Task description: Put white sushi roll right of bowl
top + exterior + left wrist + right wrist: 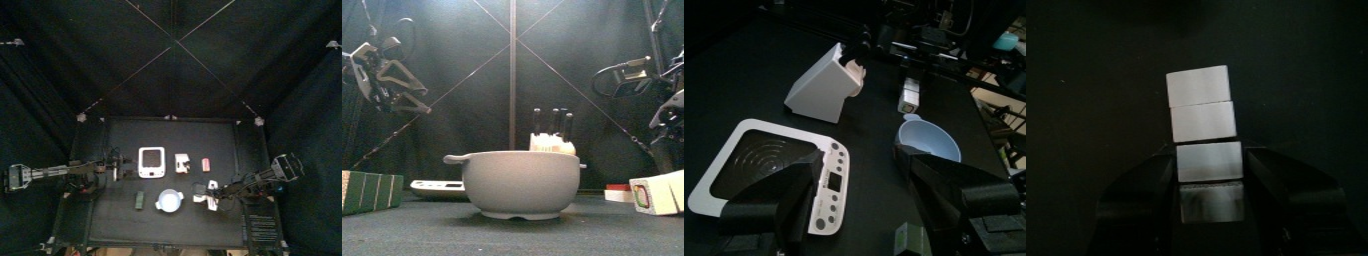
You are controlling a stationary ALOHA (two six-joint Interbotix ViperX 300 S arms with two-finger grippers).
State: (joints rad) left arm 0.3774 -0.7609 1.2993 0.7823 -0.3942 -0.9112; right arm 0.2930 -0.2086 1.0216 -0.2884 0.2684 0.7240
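White sushi roll (1203, 118) sits clamped in the right gripper's (1211, 165) fingers at frame centre; lower square onto desk (227, 160) right of bowl (170, 201); left fingers open.

bowl (520, 182) hides part of white box

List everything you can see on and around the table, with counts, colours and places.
bowl: one, pale bluish-white, front middle of the table
white sushi roll: one, white, just right of the bowl
white rectangle: one, white with dark centre, behind the bowl
white box: one, white, right of the rectangle
pinkish-red piece: one, right of the white box
dark stick: one, left of the bowl
left gripper: one, black, fingers open, raised at left
right gripper: one, black, fingers around the roll
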